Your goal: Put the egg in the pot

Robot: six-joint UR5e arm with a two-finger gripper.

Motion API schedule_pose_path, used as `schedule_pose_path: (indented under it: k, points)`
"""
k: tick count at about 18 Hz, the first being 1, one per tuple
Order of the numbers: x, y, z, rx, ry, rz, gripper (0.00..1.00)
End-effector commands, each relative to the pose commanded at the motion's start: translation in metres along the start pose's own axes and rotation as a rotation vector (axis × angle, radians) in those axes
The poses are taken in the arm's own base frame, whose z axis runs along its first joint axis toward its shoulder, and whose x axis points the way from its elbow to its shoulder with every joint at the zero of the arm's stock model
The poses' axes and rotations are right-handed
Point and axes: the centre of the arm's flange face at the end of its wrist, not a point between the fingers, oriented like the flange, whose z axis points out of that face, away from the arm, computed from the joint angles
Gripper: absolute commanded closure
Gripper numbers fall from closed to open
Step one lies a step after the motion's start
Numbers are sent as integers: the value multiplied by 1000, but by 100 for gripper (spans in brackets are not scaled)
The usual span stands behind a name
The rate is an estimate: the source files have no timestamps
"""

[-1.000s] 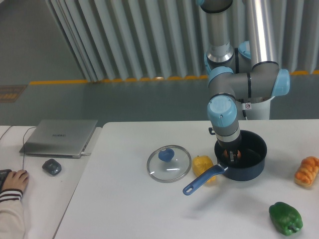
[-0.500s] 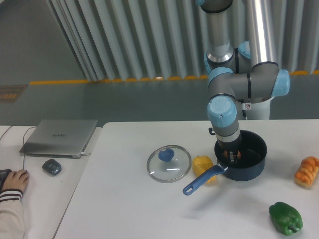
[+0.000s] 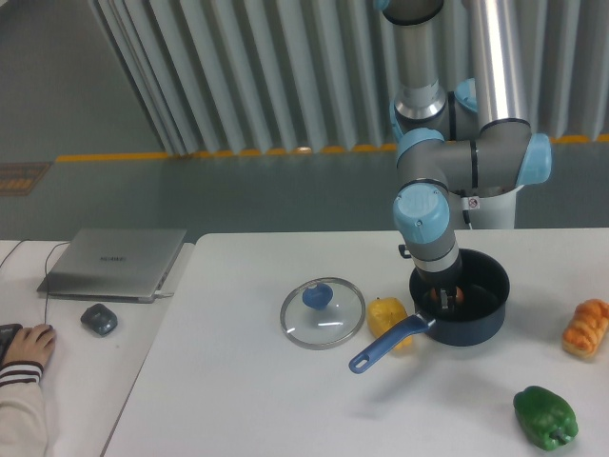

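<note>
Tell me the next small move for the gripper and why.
Probably open the fingers, if they are not open already, and lift straight up. The gripper is down inside the pot, and the egg shows at its tip, low against the dark interior, so the egg seems to be where it belongs. The view is too small to tell whether the fingers have let go.

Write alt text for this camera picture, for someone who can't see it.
A robot arm's gripper reaches down into a dark blue pot on a white table, with an orange-brown egg at its fingertips. A glass lid, yellow fruit and green pepper lie nearby.
</note>
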Motion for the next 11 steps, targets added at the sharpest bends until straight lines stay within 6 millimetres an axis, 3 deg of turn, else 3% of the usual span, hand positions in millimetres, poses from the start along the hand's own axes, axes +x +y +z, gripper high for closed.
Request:
schedule_pose_path:
  k: [11]
  points:
    - [-1,-6,4,-4,8,8,71]
